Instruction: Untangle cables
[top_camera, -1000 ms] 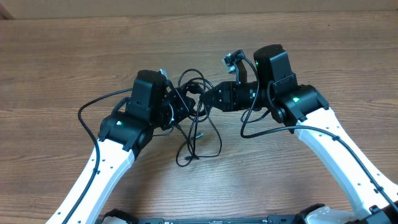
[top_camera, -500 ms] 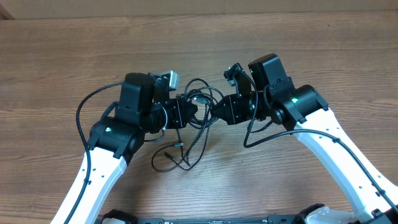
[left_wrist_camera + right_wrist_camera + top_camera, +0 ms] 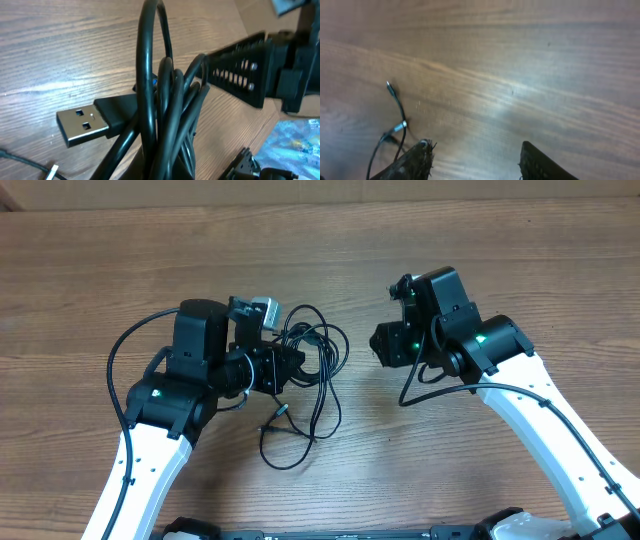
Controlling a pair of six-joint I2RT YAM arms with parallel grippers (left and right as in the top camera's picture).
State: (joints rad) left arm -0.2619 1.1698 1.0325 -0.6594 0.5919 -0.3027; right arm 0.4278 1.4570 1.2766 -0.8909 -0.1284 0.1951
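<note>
The cables are a tangle of thin black cords in loops at the table's middle, with loose ends trailing toward the front. My left gripper is shut on the bundle from the left. In the left wrist view several cords cross tightly at my left gripper, and a silver USB plug sticks out left. My right gripper stands open to the right of the tangle, apart from it. In the right wrist view bare wood lies between its fingers; a thin silver-tipped cord end lies left of them.
Thicker black arm cables loop beside the left arm and under the right arm. A black perforated part of the other arm shows beyond the bundle in the left wrist view. The wooden table stretches around.
My right gripper opened, let go of the tangle and drew back to the right. My left gripper barely moved, keeping hold of the bundle.
</note>
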